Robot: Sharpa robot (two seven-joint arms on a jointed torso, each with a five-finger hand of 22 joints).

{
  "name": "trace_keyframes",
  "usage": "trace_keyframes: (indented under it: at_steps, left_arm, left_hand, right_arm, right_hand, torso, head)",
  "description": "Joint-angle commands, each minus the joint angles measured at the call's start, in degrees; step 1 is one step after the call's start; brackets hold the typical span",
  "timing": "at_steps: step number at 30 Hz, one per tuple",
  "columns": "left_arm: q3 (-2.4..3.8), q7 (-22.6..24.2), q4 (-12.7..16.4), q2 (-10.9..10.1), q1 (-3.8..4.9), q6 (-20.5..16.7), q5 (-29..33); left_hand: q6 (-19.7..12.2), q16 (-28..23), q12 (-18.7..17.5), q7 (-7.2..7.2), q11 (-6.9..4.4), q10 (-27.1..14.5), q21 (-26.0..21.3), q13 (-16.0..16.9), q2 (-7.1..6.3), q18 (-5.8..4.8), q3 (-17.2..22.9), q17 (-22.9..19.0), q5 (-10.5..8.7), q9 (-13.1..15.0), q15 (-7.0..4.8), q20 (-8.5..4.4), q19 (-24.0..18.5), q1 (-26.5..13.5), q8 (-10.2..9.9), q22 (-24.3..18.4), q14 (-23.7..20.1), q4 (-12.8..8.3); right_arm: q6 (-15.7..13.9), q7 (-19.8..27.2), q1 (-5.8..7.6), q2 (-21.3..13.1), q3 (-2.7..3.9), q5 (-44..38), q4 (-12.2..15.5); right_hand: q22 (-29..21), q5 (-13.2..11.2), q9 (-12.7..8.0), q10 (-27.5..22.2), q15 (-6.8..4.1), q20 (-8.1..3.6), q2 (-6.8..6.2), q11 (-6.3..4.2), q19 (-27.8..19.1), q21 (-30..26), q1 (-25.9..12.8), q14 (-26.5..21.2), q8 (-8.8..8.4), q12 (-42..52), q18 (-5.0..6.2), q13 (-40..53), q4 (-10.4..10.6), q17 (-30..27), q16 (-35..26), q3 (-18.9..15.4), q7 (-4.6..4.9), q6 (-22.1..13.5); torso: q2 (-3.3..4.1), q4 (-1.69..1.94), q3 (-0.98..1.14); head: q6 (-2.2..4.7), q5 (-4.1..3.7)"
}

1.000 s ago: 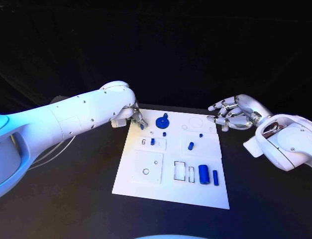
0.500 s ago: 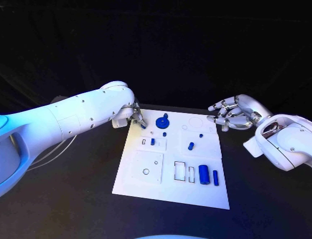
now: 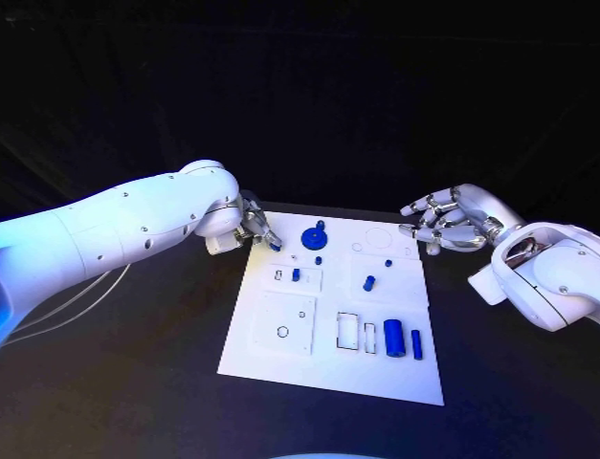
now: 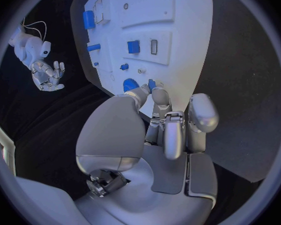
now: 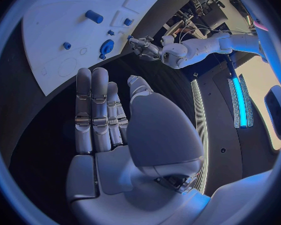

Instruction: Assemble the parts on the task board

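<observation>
White task board lies centre of frame on black worktop, small blue parts on it. Left hand at board's upper-left corner; it seems to hold a small blue part. Right hand hovers upper right, fingers apart, holding nothing.

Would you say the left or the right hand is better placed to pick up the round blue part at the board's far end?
Probably the left hand: its fingertips hover at the task board's far corner beside the round blue part; the right hand hangs open off the board's edge.
</observation>
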Motion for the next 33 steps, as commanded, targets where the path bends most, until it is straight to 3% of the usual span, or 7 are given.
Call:
trace_keyframes:
  at_steps: [1, 4, 6, 11, 22, 33]
  left_arm:
    - [0.07, 1.2, 2.2, -1.0, 0.03, -3.3, 4.0]
    - [0.07, 1.4, 5.0, -2.6, 0.0, -4.6, 4.4]
    - [0.06, 1.6, 6.6, -3.5, -0.16, -5.4, 4.1]
    - [0.05, 2.5, 10.0, -5.4, -1.37, -7.7, -0.2]
    - [0.02, 3.4, 12.9, -6.6, -4.53, -10.1, -7.6]
    - [0.02, 2.5, 13.9, -7.0, -5.25, -8.8, -9.8]
  left_hand:
    - [1.0, 0.1, -0.1, -0.52, -0.08, 0.5, 0.4, 0.0, -0.1, 0.41, 0.9, 13.6, 0.18, 0.1, -0.12, 0.29, 0.3, -0.5, 0.3, 0.1, 5.5, -0.6]
    - [1.2, 0.2, 0.3, -0.67, -0.21, 1.1, 0.7, 0.3, -0.56, 0.31, 1.7, 13.6, 0.18, 0.2, -0.23, 0.25, 0.7, -1.0, 0.5, 0.7, 5.5, -0.9]
    - [1.4, 0.2, 0.5, -0.74, -0.27, 1.3, 0.9, 0.5, -0.8, 0.23, 2.0, 13.6, 0.18, 0.2, -0.28, 0.22, 0.9, -1.3, 0.7, 1.1, 5.5, -1.0]
    - [1.9, 0.2, 1.2, -1.04, -0.52, 2.2, 1.5, 1.1, -1.88, 0.05, 2.7, 13.7, 0.17, 0.4, -0.49, 0.07, 1.5, -2.7, 1.3, 2.0, 5.5, -1.1]
    - [2.4, 0.3, 2.0, -1.45, -0.88, 3.1, 2.0, 1.9, -2.95, -0.11, 4.0, 13.7, 0.19, 0.5, -0.78, -0.17, 2.0, -3.8, 1.8, 2.9, 5.5, -1.5]
    - [2.8, 0.3, 2.7, -1.63, -1.06, 3.8, 2.4, 2.7, -3.49, -0.25, 5.0, 13.8, 0.18, 0.5, -0.95, -0.34, 2.4, -4.5, 2.1, 3.6, 5.5, -1.6]
  right_arm:
    - [0.6, 0.4, -0.07, 0.1, -0.02, 0.2, 0.0]
    - [0.6, 0.4, -0.13, 0.1, -0.03, 0.2, -0.1]
    - [0.7, 0.4, -0.16, 0.1, -0.04, 0.2, -0.1]
    - [0.7, 0.4, -0.2, 0.1, -0.06, 0.3, -0.2]
    - [0.7, 0.4, -0.26, 0.1, -0.08, 0.3, -0.2]
    - [0.7, 0.4, -0.3, 0.0, -0.09, 0.3, -0.2]
  right_hand:
    - [0.0, 0.3, -0.1, -0.3, 0.05, 0.16, 0.19, -0.11, 0.4, -0.4, -0.5, 0.4, 0.38, -0.2, 0.28, 0.0, 0.1, 0.1, -0.3, 0.2, 0.15, -0.1]
    - [0.0, 0.3, -0.1, -0.3, 0.05, 0.16, 0.19, -0.11, 0.4, -0.4, -0.5, 0.4, 0.38, -0.2, 0.28, 0.0, 0.1, 0.1, -0.3, 0.2, 0.15, -0.1]
    - [0.0, 0.3, -0.1, -0.3, 0.05, 0.16, 0.19, -0.11, 0.4, -0.4, -0.5, 0.4, 0.38, -0.2, 0.28, 0.0, 0.1, 0.1, -0.3, 0.2, 0.15, -0.1]
    - [0.0, 0.3, -0.1, -0.3, 0.05, 0.16, 0.19, -0.11, 0.4, -0.4, -0.5, 0.4, 0.38, -0.2, 0.28, 0.0, 0.1, 0.1, -0.3, 0.2, 0.15, -0.1]
    - [-0.1, 0.4, -0.1, -0.3, 0.05, 0.16, 0.19, -0.11, 0.4, -0.4, -0.6, 0.4, 0.4, -0.2, 0.28, -0.1, 0.2, 0.1, -0.4, 0.2, 0.14, 0.0]
    - [-0.1, 0.4, -0.1, -0.3, 0.05, 0.16, 0.19, -0.11, 0.4, -0.4, -0.6, 0.4, 0.4, -0.2, 0.28, -0.1, 0.2, 0.1, -0.4, 0.2, 0.14, 0.0]
  torso:
    - [-0.13, 0.2, 0.19]
    - [-0.17, 0.3, 0.24]
    - [-0.16, 0.26, 0.16]
    - [-0.19, 0.36, 0.16]
    - [-0.1, 0.24, 0.1]
    - [-0.04, 0.17, 0.13]
  head:
    - [-0.1, -0.09]
    - [-0.19, -0.11]
    - [-0.19, -0.09]
    - [-0.32, -0.07]
    - [-0.52, 0.22]
    - [-0.89, 0.25]
